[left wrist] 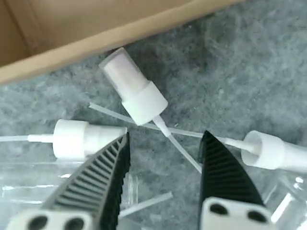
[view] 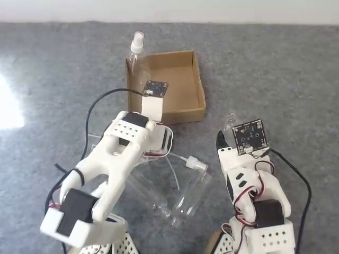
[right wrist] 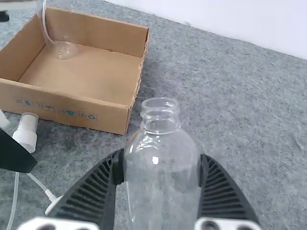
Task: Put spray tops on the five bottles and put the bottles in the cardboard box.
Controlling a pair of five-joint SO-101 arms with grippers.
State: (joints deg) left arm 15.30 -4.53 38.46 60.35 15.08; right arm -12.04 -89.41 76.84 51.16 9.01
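Note:
My left gripper (left wrist: 165, 139) is open just above the table, close to the front wall of the cardboard box (view: 180, 87). A white spray top (left wrist: 136, 91) lies just beyond its fingertips, its dip tube running between them. Two more spray tops (left wrist: 76, 139) (left wrist: 266, 148) lie to either side. My right gripper (right wrist: 161, 167) is shut on an upright clear bottle (right wrist: 160, 143) with an open neck, to the right of the box (right wrist: 81, 72). One bottle with a spray top (view: 136, 50) stands in the box's far left corner.
Clear bottles (view: 185, 198) lie in a heap on the grey carpet between the two arms, none with a spray top (view: 196, 164) on. The left arm (view: 122, 153) stretches over the heap. Open carpet lies to the right of the box.

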